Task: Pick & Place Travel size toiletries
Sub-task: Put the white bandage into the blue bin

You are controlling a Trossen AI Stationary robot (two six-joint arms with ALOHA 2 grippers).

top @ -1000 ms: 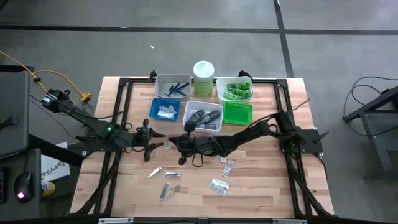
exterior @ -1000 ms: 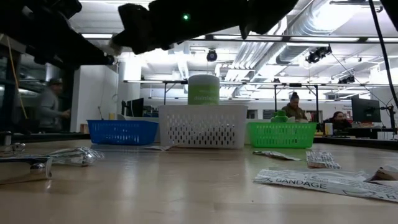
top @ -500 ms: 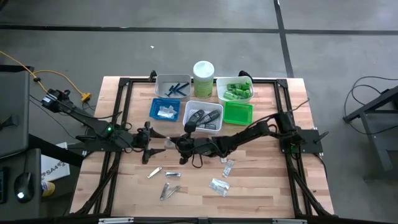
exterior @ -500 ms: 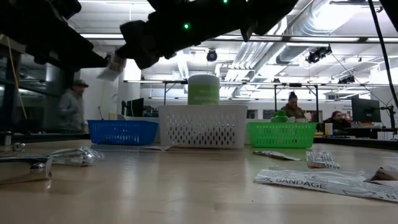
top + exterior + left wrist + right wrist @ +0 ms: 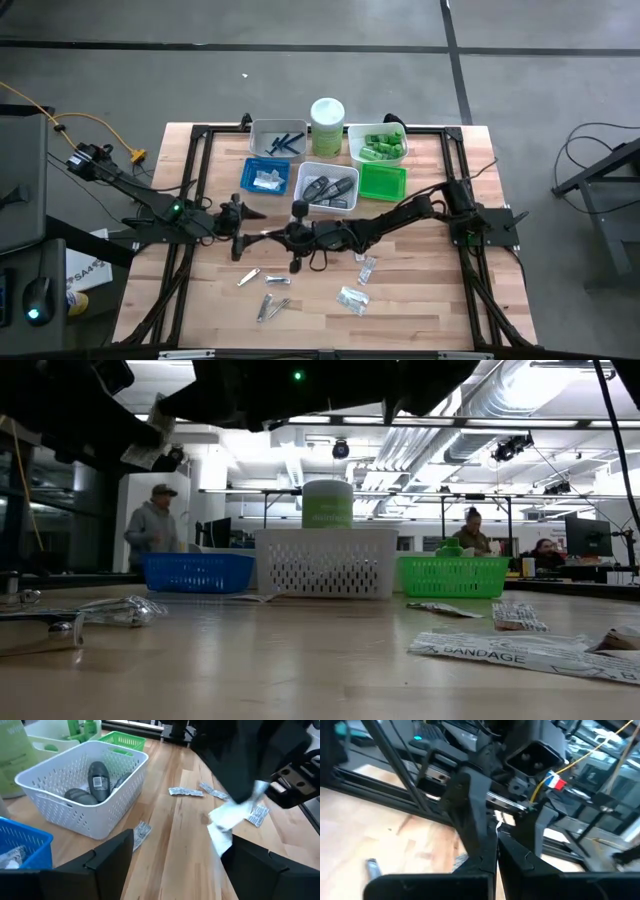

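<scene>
Right gripper (image 5: 268, 235) pinches a clear packet (image 5: 231, 815) between left gripper's (image 5: 243, 229) spread fingers.

The worktop (image 5: 420, 300) was pale wood in lengthwise planks, smooth with a soft sheen, edged by matt black metal framing (image 5: 195, 150). On it the white basket (image 5: 75, 785) was perforated plastic, matt, holding dark grey cases (image 5: 97, 774) of smooth, slightly glossy plastic. Beside the white basket, the blue basket (image 5: 195, 571) and green basket (image 5: 453, 575) were the same latticed plastic. Packets (image 5: 520, 650) near the worktop's front edge looked like crinkled paper or film. The clippers (image 5: 90, 615) were shiny metal. Both hands were matt black plastic.
</scene>
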